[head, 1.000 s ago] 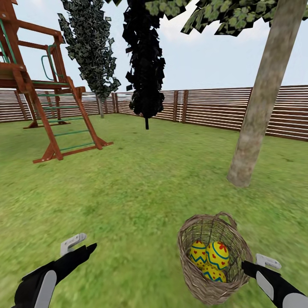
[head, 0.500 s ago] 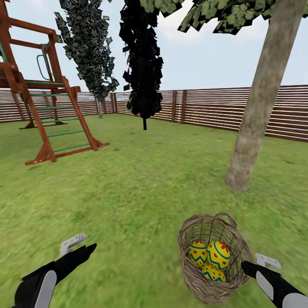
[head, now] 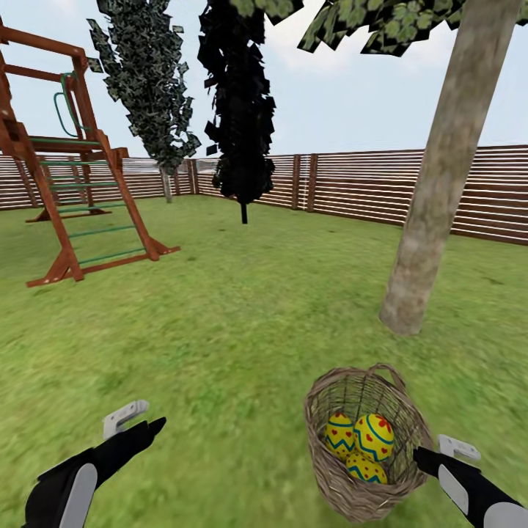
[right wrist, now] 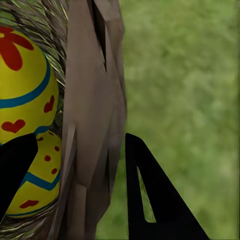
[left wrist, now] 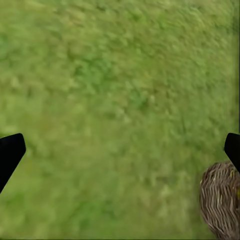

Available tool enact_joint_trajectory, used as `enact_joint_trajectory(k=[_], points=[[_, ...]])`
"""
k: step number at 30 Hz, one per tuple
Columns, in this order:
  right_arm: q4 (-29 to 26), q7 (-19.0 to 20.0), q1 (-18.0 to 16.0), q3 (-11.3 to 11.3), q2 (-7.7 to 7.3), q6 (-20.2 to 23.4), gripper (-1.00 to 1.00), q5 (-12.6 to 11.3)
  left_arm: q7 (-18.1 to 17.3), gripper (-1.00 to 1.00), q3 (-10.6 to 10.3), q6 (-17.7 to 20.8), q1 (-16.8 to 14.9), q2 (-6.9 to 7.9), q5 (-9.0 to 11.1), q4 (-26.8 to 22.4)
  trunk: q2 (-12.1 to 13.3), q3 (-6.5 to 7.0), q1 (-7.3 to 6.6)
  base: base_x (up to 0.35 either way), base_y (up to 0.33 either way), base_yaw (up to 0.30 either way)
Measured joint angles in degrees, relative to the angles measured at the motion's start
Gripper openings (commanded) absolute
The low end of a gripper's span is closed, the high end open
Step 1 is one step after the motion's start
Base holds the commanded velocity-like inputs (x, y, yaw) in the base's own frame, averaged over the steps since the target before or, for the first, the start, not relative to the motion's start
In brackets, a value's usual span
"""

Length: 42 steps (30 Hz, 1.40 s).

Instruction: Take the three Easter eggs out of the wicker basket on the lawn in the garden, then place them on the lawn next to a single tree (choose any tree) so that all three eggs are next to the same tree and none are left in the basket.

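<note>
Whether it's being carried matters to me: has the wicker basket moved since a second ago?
Yes. The wicker basket, gripped by the right tool, has come slightly nearer the base of the tree.

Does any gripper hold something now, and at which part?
The right gripper grips the wicker basket by its rim, one finger inside near the Easter eggs, one outside. The left gripper is open and holds nothing.
</note>
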Motion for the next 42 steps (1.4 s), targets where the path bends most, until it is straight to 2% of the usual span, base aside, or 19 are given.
enact_joint_trajectory(k=[10, 18, 42], points=[[0.0, -0.19, 0.0, 0.05, 0.23, -0.05, -1.0, 0.26, -0.08, 1.0, -0.21, 0.0, 0.0, -0.09, 0.01, 0.82, 0.0, 0.0, 0.0, 0.23, -0.25, -0.186], [0.01, -0.25, 0.0, 0.17, 0.2, -0.05, -1.0, 0.26, 0.08, 1.0, -1.43, 0.0, 0.0, -0.04, 0.0, 1.99, 0.0, 0.0, 0.0, 0.231, -0.25, -0.006], [0.01, -0.36, 0.0, 0.12, 0.2, 0.01, -1.0, 0.29, 0.0, 1.0, -1.56, 0.0, 0.0, -0.01, 0.01, 2.05, 0.0, 0.0, 0.0, 0.231, -0.25, 0.0]])
